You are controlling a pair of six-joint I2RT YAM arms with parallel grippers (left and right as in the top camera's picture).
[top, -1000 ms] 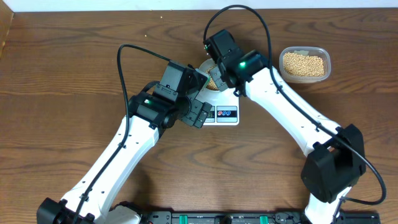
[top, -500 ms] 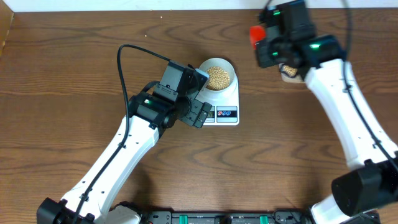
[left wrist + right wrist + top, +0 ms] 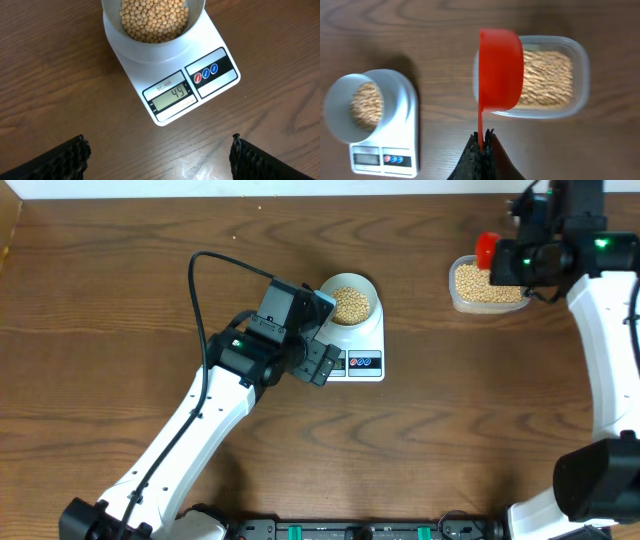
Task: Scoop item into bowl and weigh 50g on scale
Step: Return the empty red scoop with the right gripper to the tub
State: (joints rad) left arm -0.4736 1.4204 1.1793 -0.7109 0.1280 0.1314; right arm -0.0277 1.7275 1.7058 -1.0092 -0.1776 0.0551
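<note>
right gripper (image 3: 482, 136) grasps one red scoop (image 3: 501, 70) above one clear container (image 3: 577, 75); left gripper (image 3: 158, 157), released, faces one scale (image 3: 131, 75) bearing one bean-filled bowl (image 3: 155, 49).

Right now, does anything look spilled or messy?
Nothing stands out. The beans sit inside the bowl on the scale and in the clear container; I see none loose on the table. The red scoop is over the container's edge.
</note>
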